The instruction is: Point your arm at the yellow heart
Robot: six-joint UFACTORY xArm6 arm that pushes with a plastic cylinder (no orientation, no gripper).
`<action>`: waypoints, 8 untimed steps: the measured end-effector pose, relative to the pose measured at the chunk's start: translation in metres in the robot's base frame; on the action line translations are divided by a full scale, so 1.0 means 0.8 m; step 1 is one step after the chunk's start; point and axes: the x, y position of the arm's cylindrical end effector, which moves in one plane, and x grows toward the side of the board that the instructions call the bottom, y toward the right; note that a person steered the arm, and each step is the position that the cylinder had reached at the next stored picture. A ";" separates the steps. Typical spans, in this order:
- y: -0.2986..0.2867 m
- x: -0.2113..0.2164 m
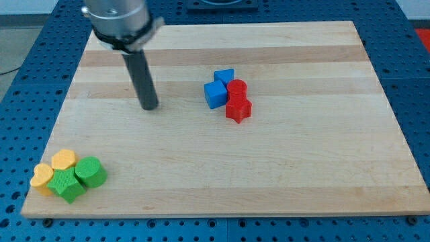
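Two yellow blocks lie at the board's bottom left corner. The one at the far left [42, 177] looks heart-shaped; the other yellow block [64, 160] sits just above and right of it, its shape unclear. Two green blocks touch them: one green star-like block [67, 184] and one green rounded block [90, 172]. My tip [149, 106] rests on the board in the upper left part, far above and to the right of the yellow blocks, touching no block.
A cluster sits near the board's centre: two blue blocks [216, 94] [224, 76] and two red blocks [236, 88] [238, 108], touching each other. The wooden board [269, 175] lies on a blue perforated table [416, 81].
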 end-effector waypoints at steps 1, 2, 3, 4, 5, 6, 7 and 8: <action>0.040 0.022; 0.085 0.061; 0.087 0.111; 0.081 0.174; 0.068 0.215; 0.068 0.217; 0.061 0.171; 0.047 0.095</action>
